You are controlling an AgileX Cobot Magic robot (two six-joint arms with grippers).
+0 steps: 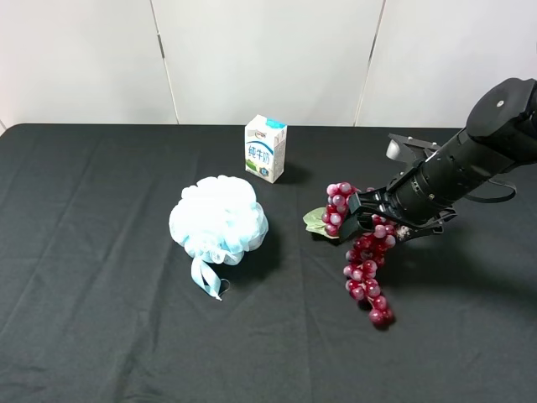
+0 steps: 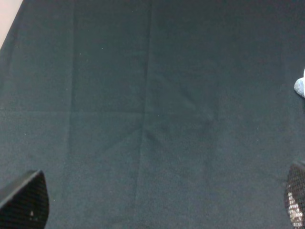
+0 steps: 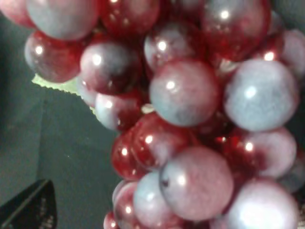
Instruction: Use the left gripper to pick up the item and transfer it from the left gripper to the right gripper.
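Observation:
The item, a long bunch of dark-red and pinkish grapes (image 1: 365,260) with a green leaf (image 1: 315,220), is right of centre in the exterior high view. Its lower end trails onto the black cloth. My right gripper (image 1: 372,211) is open at the bunch near its upper part. The grapes (image 3: 190,119) fill the right wrist view, with one black fingertip (image 3: 29,206) at the edge. My left gripper (image 2: 159,210) is open and empty over bare black cloth. Only its two fingertips (image 2: 24,200) show, and the left arm is out of the exterior high view.
A pale-blue mesh bath pouf (image 1: 219,220) lies at the centre of the black tablecloth (image 1: 101,277). Its edge also shows in the left wrist view (image 2: 300,87). A small white-and-blue milk carton (image 1: 265,149) stands behind it near the back wall.

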